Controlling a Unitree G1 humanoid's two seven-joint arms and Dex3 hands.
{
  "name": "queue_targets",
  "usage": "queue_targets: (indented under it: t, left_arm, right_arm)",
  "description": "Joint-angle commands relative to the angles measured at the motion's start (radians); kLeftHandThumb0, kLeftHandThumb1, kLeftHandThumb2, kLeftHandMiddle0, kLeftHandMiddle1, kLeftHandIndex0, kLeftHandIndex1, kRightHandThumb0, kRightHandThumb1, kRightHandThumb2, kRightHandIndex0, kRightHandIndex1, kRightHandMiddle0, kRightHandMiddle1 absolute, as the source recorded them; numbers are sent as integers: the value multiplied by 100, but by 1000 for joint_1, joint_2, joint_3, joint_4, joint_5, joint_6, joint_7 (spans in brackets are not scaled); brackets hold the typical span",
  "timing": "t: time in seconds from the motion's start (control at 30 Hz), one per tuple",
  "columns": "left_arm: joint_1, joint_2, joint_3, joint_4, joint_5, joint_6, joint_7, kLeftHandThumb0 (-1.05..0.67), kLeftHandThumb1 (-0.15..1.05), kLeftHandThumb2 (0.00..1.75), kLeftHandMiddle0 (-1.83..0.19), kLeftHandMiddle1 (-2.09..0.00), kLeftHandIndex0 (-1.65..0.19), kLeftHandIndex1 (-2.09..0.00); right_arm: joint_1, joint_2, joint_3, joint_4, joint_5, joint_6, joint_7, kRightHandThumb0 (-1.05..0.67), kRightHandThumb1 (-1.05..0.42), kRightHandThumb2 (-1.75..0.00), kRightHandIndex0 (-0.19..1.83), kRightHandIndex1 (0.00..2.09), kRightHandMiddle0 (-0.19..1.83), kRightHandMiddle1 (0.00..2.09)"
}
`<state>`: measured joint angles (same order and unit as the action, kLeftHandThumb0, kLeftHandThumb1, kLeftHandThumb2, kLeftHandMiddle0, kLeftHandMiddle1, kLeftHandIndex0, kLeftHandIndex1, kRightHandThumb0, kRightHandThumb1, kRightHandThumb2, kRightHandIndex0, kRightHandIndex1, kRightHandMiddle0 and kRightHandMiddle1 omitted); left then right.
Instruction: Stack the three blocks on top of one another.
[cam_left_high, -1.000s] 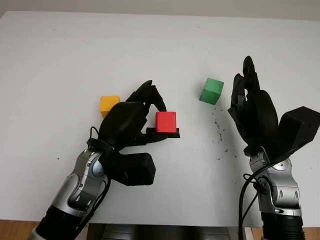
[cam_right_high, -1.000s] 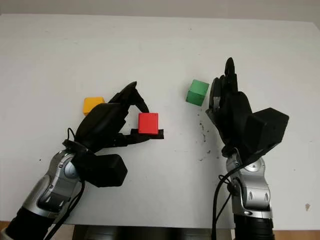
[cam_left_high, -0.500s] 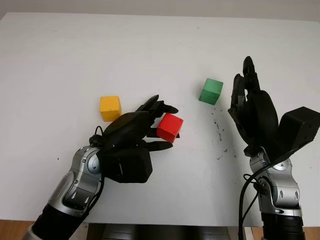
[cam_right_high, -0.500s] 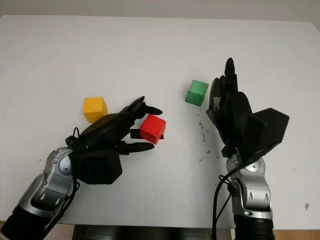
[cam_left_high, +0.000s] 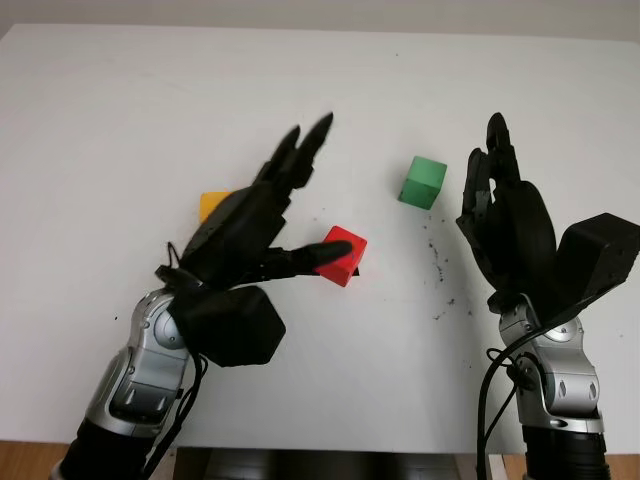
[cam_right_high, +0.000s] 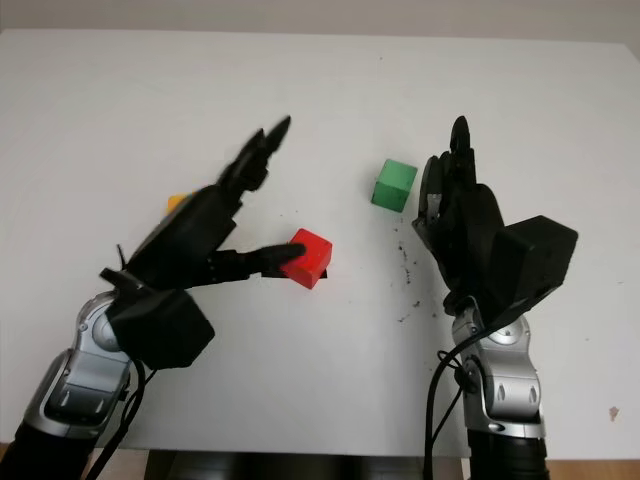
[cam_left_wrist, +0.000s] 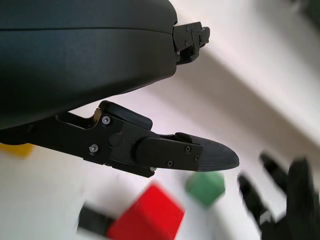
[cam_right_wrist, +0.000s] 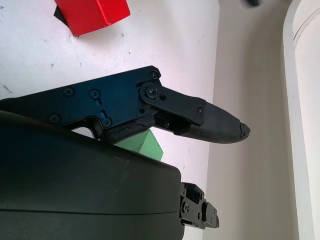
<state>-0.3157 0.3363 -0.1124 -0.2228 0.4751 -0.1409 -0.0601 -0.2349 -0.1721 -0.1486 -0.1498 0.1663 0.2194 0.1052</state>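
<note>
The red block sits on the white table, turned askew, and shows again in the left wrist view. My left hand is open and raised just left of it, thumb pointing at the block's left edge. Behind that hand the yellow block is partly hidden. The green block stands further right. My right hand is open and upright just right of the green block, holding nothing.
Dark specks mark the table between the red block and my right arm. The table's near edge runs close below both arms.
My left hand let go of the red block, opened and lifted up. The red block has turned askew on the table. The right hand has not moved.
</note>
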Motion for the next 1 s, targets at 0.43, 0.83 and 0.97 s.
queue_targets:
  t: [0.43,0.83,0.97]
  left_arm:
    - [-283,310,236,195,-63,51,-96,-64,100,6,-24,-16,-39,-27]
    - [-331,593,112,277,-10,128,-507,-84,100,5,0,-1,-27,-6]
    - [-332,593,59,308,60,107,-496,-95,101,6,18,0,-9,-3]
  right_arm:
    - [-2,1,-7,-23,15,12,-2,-70,-105,-68,-19,0,-19,0]
    - [-25,-8,0,-3,2,17,-2,-68,-105,-71,-19,0,-19,0]
    - [-26,-2,-2,-7,3,19,-6,-67,-105,-70,-19,0,-19,0]
